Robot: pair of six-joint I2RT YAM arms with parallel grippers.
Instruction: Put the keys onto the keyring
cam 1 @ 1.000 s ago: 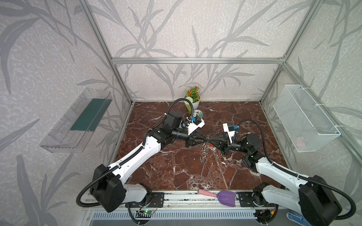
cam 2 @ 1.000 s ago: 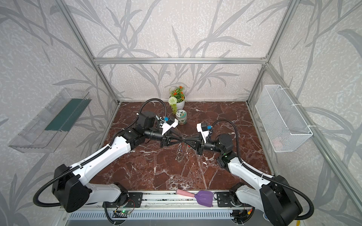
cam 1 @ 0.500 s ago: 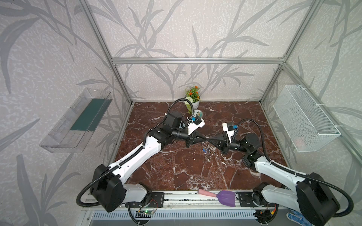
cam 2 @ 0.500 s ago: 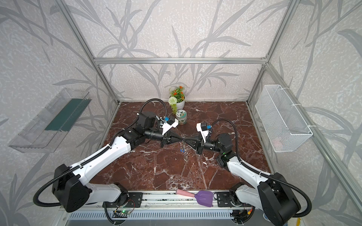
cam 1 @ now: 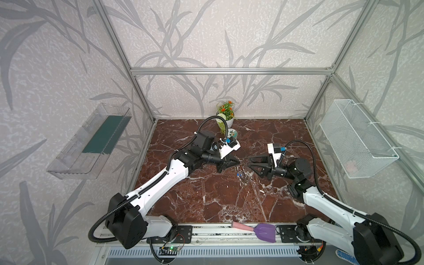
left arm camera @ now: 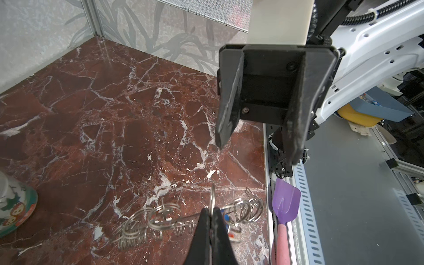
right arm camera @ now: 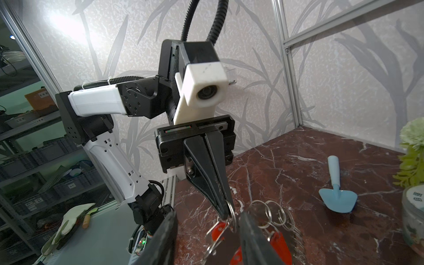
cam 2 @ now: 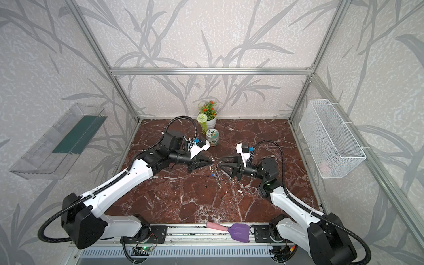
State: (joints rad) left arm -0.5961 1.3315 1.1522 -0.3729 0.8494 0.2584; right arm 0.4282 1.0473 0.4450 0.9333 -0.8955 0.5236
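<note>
Two robot arms are pictured tip to tip above a red marble counter (cam 1: 206, 202). The left hand (cam 1: 238, 162) is seen pressed together on one wire split ring at the edge of the keyring (left arm camera: 160, 221), the ring being gripped edge-on between the fingertips. The rest of the ring cluster is shown hanging below that hand; whether it touches the counter cannot be told. The right hand (cam 1: 249, 162) is shown with its two fingers apart and nothing held between them, pointed at the left hand's tip and just beside it.

Among the rings the keys (right arm camera: 218, 230) are seen dangling. Two red-orange heads can be counted in the right wrist view, with a further red patch half hidden behind a finger. One blue key (left arm camera: 226, 216) is picked out in the left wrist view and appears in both top views as a small blue speck under the two hands.

Two trowels are in the scene: a purple trowel (cam 1: 263, 231) with a pink handle is laid on the front rail, and a light-blue trowel (right arm camera: 337, 202) is laid flat on the counter. One potted plant (cam 1: 226, 110) is placed at the back wall, with one patterned cup (cam 1: 230, 133) just in front of it. One wire basket (cam 1: 358, 140) and one clear shelf (cam 1: 91, 142) are fixed to the side walls.
</note>
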